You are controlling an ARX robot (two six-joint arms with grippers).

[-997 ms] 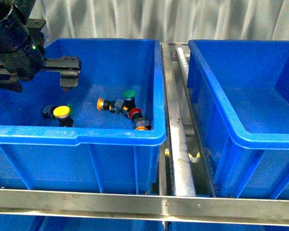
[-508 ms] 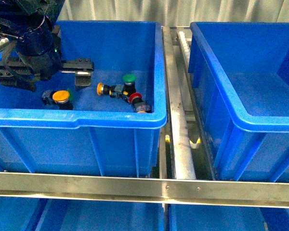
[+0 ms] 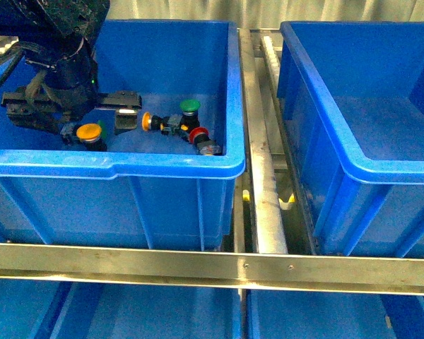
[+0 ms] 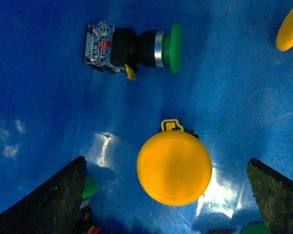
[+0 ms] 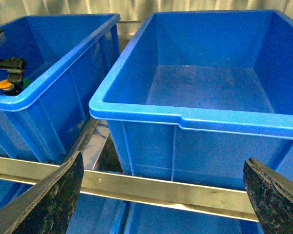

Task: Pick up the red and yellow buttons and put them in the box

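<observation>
The left tool (image 3: 72, 120) hangs wide open and empty, straddling an upright yellow button (image 4: 174, 168), likely so the jaws can close on its cap. The box (image 5: 195, 119) sits at 3 o'clock from it, and the right tool (image 5: 163, 195), also spread and empty, faces it.

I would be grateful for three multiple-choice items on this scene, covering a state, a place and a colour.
1. The right bin is: A empty; B lidded; C full.
2. The left gripper hangs inside: A the left bin; B the right bin; C neither.
3. The cap between its fingers is: A green; B red; C yellow.
Key: 1 A, its bare floor shows; 2 A, that bin's walls surround it; 3 C, the yellow button sits centred in the left wrist view.
</observation>
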